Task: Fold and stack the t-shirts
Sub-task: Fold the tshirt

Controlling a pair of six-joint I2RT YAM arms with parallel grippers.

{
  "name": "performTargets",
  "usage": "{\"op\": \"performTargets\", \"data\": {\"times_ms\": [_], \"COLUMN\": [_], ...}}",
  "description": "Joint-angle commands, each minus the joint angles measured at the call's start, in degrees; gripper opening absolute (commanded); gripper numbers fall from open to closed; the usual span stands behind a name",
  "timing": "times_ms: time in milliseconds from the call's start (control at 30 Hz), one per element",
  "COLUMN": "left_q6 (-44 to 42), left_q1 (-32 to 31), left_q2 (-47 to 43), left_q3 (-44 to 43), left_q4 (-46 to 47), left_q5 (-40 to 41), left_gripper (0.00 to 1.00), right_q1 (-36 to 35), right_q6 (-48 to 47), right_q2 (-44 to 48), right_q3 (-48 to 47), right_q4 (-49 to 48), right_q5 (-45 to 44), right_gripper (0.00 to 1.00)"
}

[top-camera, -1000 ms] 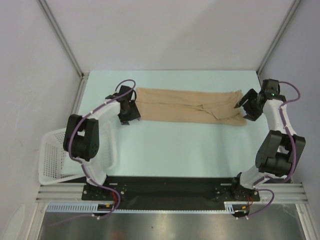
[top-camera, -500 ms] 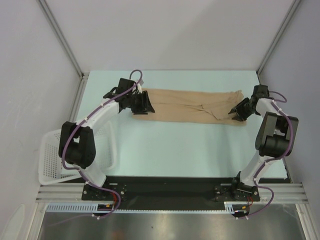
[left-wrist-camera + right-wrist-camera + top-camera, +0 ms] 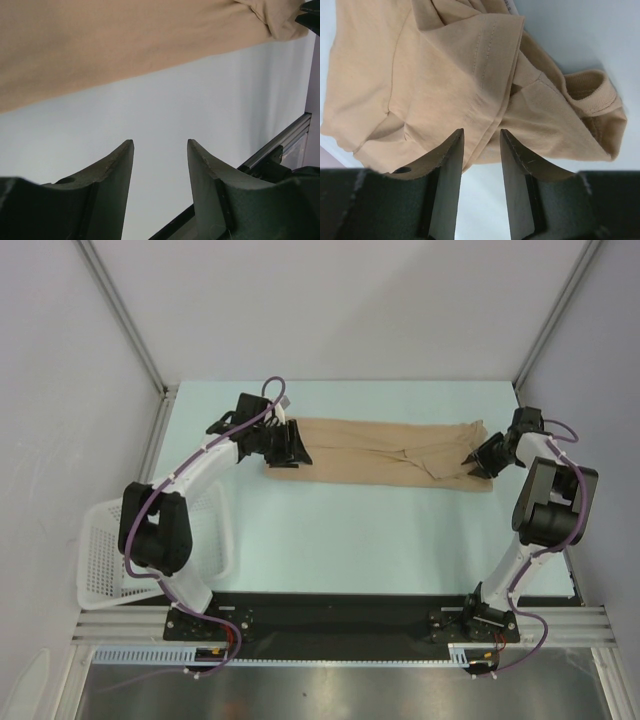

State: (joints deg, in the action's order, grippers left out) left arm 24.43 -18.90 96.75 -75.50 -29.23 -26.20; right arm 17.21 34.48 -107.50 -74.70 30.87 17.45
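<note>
Tan t-shirt (image 3: 380,455) folded into a long strip on far half of table (image 3: 350,530), long axis left-right, collar end rightward, left gripper (image 3: 160,142) open at left end, right gripper (image 3: 481,131) part-open astride right-end edge.

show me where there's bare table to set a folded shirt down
Free: the wide strip of table between the t-shirt and the arm bases, and the band behind the t-shirt to the back wall. Crowded: both t-shirt ends, at the left tool and right tool.
</note>
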Motion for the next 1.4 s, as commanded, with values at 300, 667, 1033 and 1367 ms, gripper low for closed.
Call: {"op": "performTargets", "data": {"times_ms": [300, 667, 1033, 1367], "left_q6": [-0.87, -1.4, -1.57, -1.05], "left_q1": [-0.26, -0.09, 0.96, 2.37], "left_q2": [-0.51, -0.6, 0.02, -0.68], "left_q3": [-3.07, -2.89, -2.98, -0.88], "left_q4": [-0.65, -0.74, -0.65, -0.03], "left_q5": [-1.31, -1.14, -1.67, -2.28], "left_gripper": [0.52, 0.52, 0.53, 0.53], "right_q1": [-0.16, -0.86, -1.66, -2.09], "right_q6": [-0.82, 3.75, 12.97, 28.27], "right_q2": [-2.18, -4.65, -6.75, -13.08], "right_q3": [0.34, -0.62, -3.17, -6.68], "right_q4": [-2.66, -6.44, -11.01, -22.26], "right_q5": [0.56, 3.99, 8.56, 11.38], "right_gripper": [0.41, 0.34, 0.09, 0.0]}}
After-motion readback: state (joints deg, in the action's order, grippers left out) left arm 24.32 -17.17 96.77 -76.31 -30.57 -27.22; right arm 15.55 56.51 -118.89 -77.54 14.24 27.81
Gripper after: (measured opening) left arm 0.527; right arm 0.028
